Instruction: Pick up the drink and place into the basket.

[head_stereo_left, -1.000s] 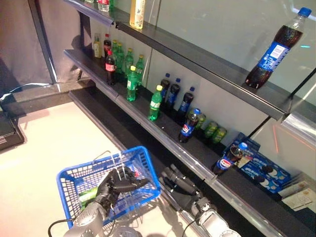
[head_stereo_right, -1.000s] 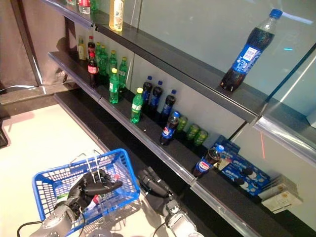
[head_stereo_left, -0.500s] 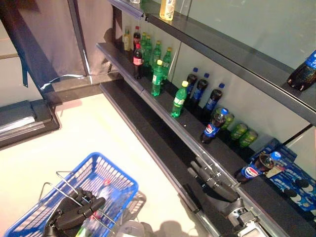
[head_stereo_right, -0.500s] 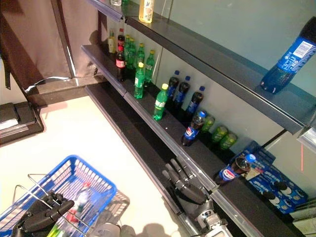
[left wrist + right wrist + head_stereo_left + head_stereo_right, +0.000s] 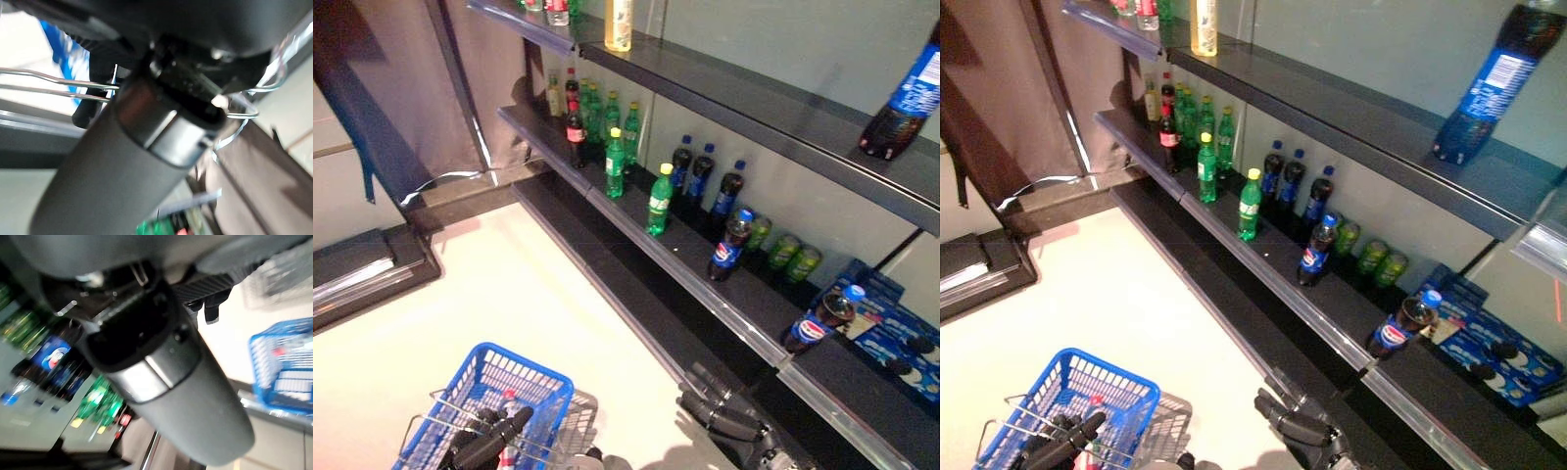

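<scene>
Blue plastic basket sits on the pale floor at the lower left of the eye views. The left hand has its fingers curled round the wire handles. Inside, a red-capped bottle lies against the mesh, neck toward the basket's far rim, long axis running front to back.

The right hand hangs empty by the front edge of the lowest shelf, fingers straight and spread.

On the middle shelf, green bottles and dark cola bottles stand upright along its front edge. One cola bottle leans toward its right end, cap up and to the right.

Compared with a second ago, the whole view has shifted and the basket shows lower, with the left hand gripping the handles as before.
</scene>
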Available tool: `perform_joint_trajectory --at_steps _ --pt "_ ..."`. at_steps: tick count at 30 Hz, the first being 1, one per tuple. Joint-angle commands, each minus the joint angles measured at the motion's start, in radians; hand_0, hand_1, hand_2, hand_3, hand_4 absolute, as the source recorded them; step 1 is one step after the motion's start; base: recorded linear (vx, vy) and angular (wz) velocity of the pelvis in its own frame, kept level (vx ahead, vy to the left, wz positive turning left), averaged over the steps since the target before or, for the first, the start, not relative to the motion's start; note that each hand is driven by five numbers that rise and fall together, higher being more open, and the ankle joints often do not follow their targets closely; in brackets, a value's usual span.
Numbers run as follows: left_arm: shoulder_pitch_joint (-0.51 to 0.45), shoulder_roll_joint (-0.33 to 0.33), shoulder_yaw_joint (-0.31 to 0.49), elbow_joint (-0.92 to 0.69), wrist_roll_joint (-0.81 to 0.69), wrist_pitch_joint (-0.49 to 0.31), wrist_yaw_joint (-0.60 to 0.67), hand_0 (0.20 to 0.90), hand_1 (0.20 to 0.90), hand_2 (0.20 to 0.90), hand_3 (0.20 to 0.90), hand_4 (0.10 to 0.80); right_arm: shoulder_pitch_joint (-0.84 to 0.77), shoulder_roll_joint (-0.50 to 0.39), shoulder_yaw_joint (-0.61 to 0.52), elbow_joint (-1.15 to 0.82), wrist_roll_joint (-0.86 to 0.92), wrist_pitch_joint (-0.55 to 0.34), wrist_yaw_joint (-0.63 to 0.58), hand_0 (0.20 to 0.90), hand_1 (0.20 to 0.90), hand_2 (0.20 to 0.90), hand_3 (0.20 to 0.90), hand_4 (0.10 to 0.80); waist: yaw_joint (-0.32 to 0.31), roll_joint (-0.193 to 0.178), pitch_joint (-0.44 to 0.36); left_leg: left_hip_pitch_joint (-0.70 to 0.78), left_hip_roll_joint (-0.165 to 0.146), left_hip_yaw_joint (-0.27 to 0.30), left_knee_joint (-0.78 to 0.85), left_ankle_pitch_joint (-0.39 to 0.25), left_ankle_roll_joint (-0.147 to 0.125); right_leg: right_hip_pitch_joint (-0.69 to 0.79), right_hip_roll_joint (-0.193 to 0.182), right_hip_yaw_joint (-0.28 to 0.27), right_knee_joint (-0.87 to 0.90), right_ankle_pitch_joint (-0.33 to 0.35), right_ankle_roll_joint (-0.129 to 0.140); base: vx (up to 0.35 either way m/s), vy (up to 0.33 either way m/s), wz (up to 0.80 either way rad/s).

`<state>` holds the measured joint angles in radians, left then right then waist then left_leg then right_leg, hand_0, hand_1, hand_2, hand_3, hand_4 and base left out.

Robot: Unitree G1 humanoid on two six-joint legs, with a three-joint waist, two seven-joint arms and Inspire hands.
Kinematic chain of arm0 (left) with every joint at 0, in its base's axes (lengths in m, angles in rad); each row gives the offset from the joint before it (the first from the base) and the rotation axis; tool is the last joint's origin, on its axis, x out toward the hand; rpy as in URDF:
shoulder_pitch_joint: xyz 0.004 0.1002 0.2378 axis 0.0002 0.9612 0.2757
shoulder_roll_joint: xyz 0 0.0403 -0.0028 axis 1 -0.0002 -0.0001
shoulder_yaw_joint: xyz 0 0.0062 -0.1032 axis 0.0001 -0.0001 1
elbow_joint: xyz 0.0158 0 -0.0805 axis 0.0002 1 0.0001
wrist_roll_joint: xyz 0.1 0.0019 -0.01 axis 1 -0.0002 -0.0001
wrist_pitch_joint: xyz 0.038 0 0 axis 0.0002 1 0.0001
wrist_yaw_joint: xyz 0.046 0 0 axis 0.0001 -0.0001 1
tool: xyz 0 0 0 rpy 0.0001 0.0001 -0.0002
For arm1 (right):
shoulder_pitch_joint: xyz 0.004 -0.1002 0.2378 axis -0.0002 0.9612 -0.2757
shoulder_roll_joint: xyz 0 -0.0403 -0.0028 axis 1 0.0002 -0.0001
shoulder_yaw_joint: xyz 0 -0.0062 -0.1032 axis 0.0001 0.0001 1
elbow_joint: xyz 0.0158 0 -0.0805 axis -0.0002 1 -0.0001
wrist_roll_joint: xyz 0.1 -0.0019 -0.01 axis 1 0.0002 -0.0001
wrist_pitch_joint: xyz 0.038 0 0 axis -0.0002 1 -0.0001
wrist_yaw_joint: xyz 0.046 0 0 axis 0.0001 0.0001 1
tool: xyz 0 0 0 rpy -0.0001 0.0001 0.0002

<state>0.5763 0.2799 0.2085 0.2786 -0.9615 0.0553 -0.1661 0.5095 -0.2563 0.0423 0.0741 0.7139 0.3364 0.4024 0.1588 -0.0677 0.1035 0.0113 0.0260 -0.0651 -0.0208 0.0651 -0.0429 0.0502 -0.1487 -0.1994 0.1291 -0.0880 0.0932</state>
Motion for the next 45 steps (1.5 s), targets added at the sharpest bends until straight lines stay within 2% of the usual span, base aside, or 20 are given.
perform_joint_trajectory --at_steps 1,8,10,12,14,19,21,25,27,29,31,33,36,37,38,39,41,43,44,45 --pt "-0.21 0.009 0.006 -0.187 -0.05 -0.24 -0.021 0.3 0.3 0.3 0.2 0.1 -0.088 -0.06 0.06 0.016 -0.147 -0.136 -0.063 0.9 0.9 0.9 0.9 0.8 -0.044 0.019 -0.048 0.008 0.009 -0.006 -0.012 0.034 -0.006 0.054 0.006 0.031 -0.168 0.147 0.018 -0.132 0.051 -0.13" --pt "-0.315 -0.033 -0.042 0.075 -0.006 -0.216 0.107 0.3 0.3 0.3 0.2 0.1 -0.186 -0.038 0.13 0.308 -0.309 -0.192 -0.233 0.9 0.9 0.9 0.9 0.8 -0.054 0.025 -0.038 0.011 -0.005 -0.007 -0.025 0.02 0.006 0.041 -0.002 0.04 -0.142 0.136 0.02 -0.057 0.037 0.0" --pt "-0.361 -0.064 -0.057 0.21 -0.011 -0.224 0.118 0.3 0.3 0.3 0.2 0.1 -0.219 -0.013 0.145 0.421 -0.309 -0.221 -0.281 0.9 0.9 0.9 0.9 0.8 -0.065 0.027 -0.037 0.015 -0.018 -0.031 -0.03 0.015 0.02 0.036 0.012 0.071 -0.123 0.123 0.011 0.001 0.011 0.07" --pt "-0.409 -0.097 -0.099 0.349 -0.013 -0.25 0.133 0.3 0.3 0.3 0.2 0.1 -0.246 0.021 0.153 0.535 -0.328 -0.266 -0.353 0.9 0.9 0.9 0.9 0.8 -0.099 0.03 -0.039 0.016 -0.03 -0.074 -0.039 0.017 0.037 0.018 0.07 0.17 -0.092 0.1 -0.02 0.015 0.006 0.41" --pt "-0.446 -0.111 -0.126 0.441 0.004 -0.262 0.133 0.3 0.3 0.3 0.2 0.1 -0.261 0.024 0.156 0.616 -0.341 -0.313 -0.388 0.9 0.9 0.9 0.9 0.8 -0.126 0.03 -0.036 0.007 -0.045 -0.117 -0.024 0.017 0.045 0.001 0.124 0.236 -0.061 0.083 -0.047 0.016 -0.039 0.88" --pt "-0.447 -0.125 -0.118 0.519 -0.026 -0.3 0.137 0.3 0.3 0.3 0.2 0.1 -0.297 0.011 0.181 0.713 -0.43 -0.332 -0.386 0.9 0.9 0.9 0.9 0.8 -0.11 0.028 -0.018 -0.018 -0.034 -0.128 -0.02 0.034 0.026 -0.008 0.135 0.2 -0.066 0.08 -0.059 -0.026 -0.084 0.73" --pt "-0.446 -0.126 -0.118 0.539 -0.051 -0.305 0.126 0.3 0.3 0.3 0.2 0.1 -0.308 0.001 0.193 0.742 -0.486 -0.355 -0.394 0.9 0.9 0.9 0.9 0.8 -0.101 0.034 -0.001 -0.064 -0.018 -0.083 0.001 0.045 0.006 -0.009 0.135 0.17 -0.074 0.075 -0.065 -0.072 -0.036 0.11" --pt "-0.474 -0.125 -0.136 0.559 -0.076 -0.268 0.166 0.3 0.3 0.3 0.2 0.1 -0.309 -0.015 0.203 0.726 -0.475 -0.369 -0.456 0.9 0.9 0.9 0.9 0.8 -0.122 0.031 0.029 -0.133 0.011 0.052 0.084 0.034 -0.017 -0.023 0.115 0.101 -0.059 0.071 -0.075 -0.055 0.084 0.58" --pt "-0.479 -0.131 -0.144 0.575 -0.063 -0.265 0.189 0.3 0.3 0.3 0.2 0.1 -0.312 -0.02 0.204 0.742 -0.465 -0.372 -0.477 0.9 0.9 0.9 0.9 0.8 -0.127 0.03 0.034 -0.138 0.029 0.052 0.078 0.044 -0.025 -0.03 0.109 0.094 -0.051 0.071 -0.075 0.073 0.222 0.76" --pt "-0.468 -0.143 -0.146 0.613 -0.039 -0.273 0.225 0.3 0.3 0.3 0.2 0.1 -0.313 -0.027 0.198 0.787 -0.463 -0.373 -0.48 0.9 0.9 0.9 0.9 0.8 -0.126 0.031 0.038 -0.124 0.054 0.015 0.038 0.067 -0.032 -0.032 0.102 0.111 -0.047 0.07 -0.07 0.219 0.352 0.4" --pt "-0.472 -0.155 -0.129 0.664 0.002 -0.273 0.237 0.3 0.3 0.3 0.2 0.1 -0.312 -0.017 0.176 0.869 -0.477 -0.4 -0.46 0.9 0.9 0.9 0.9 0.8 -0.134 0.029 0.038 -0.119 0.075 0.042 0.042 0.06 -0.037 -0.021 0.078 0.117 -0.05 0.069 -0.056 0.238 0.38 0.12" --pt "-0.483 -0.151 -0.133 0.687 0.061 -0.263 0.248 0.3 0.3 0.3 0.2 0.1 -0.321 -0.009 0.167 0.905 -0.478 -0.393 -0.461 0.9 0.9 0.9 0.9 0.8 -0.138 0.029 0.035 -0.104 0.071 0.057 0.048 0.04 -0.032 -0.024 0.049 0.112 -0.044 0.07 -0.039 0.195 0.367 0.13" --pt "-0.502 -0.138 -0.175 0.736 0.19 -0.251 0.226 0.3 0.3 0.3 0.2 0.1 -0.348 0.014 0.155 0.966 -0.471 -0.395 -0.49 0.9 0.9 0.9 0.9 0.8 -0.135 0.031 0.042 -0.116 0.015 0.069 0.125 -0.017 -0.002 -0.018 -0.011 0.123 0.0 0.064 -0.001 0.242 0.441 0.21" --pt "-0.505 -0.132 -0.194 0.747 0.212 -0.252 0.22 0.3 0.3 0.3 0.2 0.1 -0.356 0.024 0.148 0.978 -0.453 -0.389 -0.505 0.9 0.9 0.9 0.9 0.8 -0.136 0.029 0.041 -0.109 -0.005 0.082 0.129 -0.031 0.023 -0.026 -0.039 0.118 0.047 0.08 0.019 0.275 0.523 0.16" --pt "-0.5 -0.128 -0.212 0.755 0.22 -0.249 0.208 0.3 0.3 0.3 0.2 0.1 -0.358 0.032 0.134 0.977 -0.449 -0.374 -0.523 0.9 0.9 0.9 0.9 0.8 -0.14 0.034 0.041 -0.091 -0.034 0.092 0.121 -0.038 0.052 -0.055 -0.077 0.121 0.139 0.143 0.025 0.292 0.577 0.15" --pt "-0.497 -0.124 -0.229 0.759 0.22 -0.249 0.192 0.3 0.3 0.3 0.2 0.1 -0.359 0.035 0.127 0.978 -0.446 -0.372 -0.536 0.9 0.9 0.9 0.9 0.8 -0.147 0.045 0.042 -0.075 -0.047 0.092 0.111 -0.039 0.068 -0.083 -0.087 0.13 0.209 0.183 0.022 0.299 0.602 0.11" --pt "-0.495 -0.113 -0.264 0.771 0.252 -0.262 0.17 0.3 0.3 0.3 0.2 0.1 -0.358 0.039 0.117 0.992 -0.418 -0.398 -0.55 0.9 0.9 0.9 0.9 0.8 -0.161 0.072 0.043 -0.046 -0.066 0.078 0.086 -0.042 0.095 -0.135 -0.06 0.163 0.353 0.202 0.001 0.256 0.452 0.22" --pt "-0.502 -0.094 -0.304 0.778 0.232 -0.27 0.162 0.3 0.3 0.3 0.2 0.1 -0.357 0.044 0.111 0.996 -0.355 -0.413 -0.566 0.9 0.9 0.9 0.9 0.8 -0.196 0.078 0.041 -0.028 -0.09 0.045 0.07 -0.044 0.107 -0.167 0.078 0.224 0.359 0.152 -0.017 0.276 0.279 0.52" --pt "-0.509 -0.086 -0.309 0.782 0.22 -0.264 0.154 0.3 0.3 0.3 0.2 0.1 -0.353 0.05 0.107 1.006 -0.337 -0.431 -0.566 0.9 0.9 0.9 0.9 0.8 -0.208 0.067 0.038 -0.025 -0.109 0.031 0.073 -0.047 0.109 -0.164 0.126 0.236 0.325 0.136 -0.025 0.29 0.202 0.53" --pt "-0.513 -0.082 -0.308 0.783 0.212 -0.261 0.15 0.3 0.3 0.3 0.2 0.1 -0.35 0.052 0.104 1.013 -0.326 -0.444 -0.563 0.9 0.9 0.9 0.9 0.8 -0.212 0.062 0.033 -0.024 -0.121 0.021 0.075 -0.049 0.11 -0.164 0.148 0.238 0.294 0.131 -0.029 0.331 0.186 0.87"
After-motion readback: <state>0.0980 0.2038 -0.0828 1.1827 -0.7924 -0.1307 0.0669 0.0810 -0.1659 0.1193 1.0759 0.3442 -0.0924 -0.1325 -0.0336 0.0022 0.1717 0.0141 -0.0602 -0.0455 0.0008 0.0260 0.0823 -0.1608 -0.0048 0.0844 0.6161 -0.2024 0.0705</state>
